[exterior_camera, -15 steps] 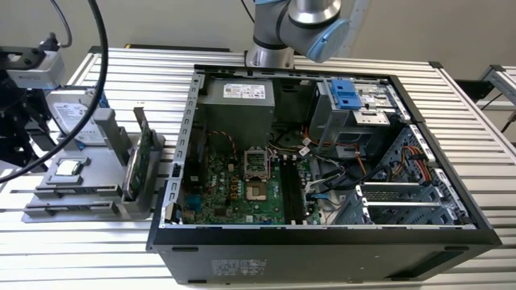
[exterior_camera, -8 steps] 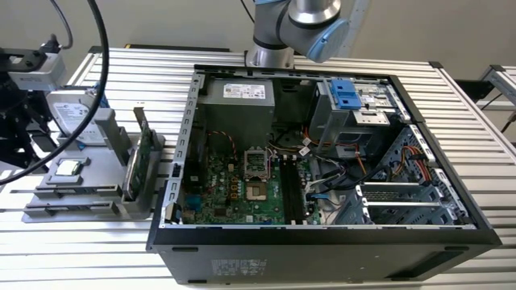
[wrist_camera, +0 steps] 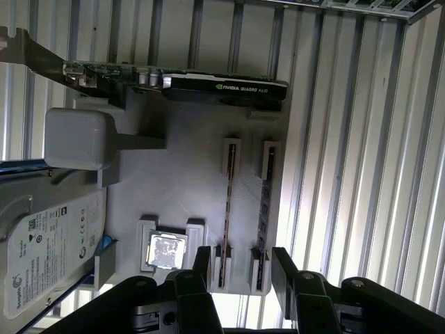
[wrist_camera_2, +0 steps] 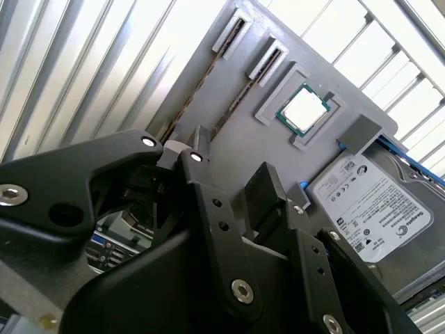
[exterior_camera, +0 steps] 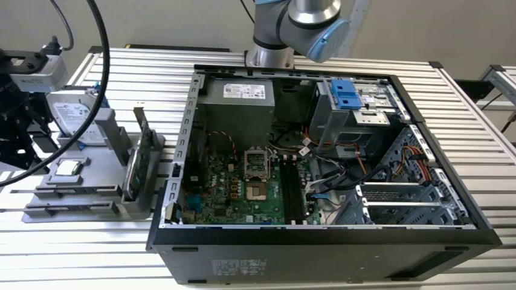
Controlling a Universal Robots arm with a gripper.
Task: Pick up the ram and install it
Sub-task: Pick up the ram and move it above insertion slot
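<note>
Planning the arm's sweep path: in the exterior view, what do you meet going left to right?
hard drive → graphics card, standing on edge → motherboard → blue drive bracket

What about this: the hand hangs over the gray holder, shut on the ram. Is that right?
Not quite. The hand hangs over the gray holder, but it is open and holds nothing. The first wrist view shows the ram seated in its slot on the holder, untouched.
</note>
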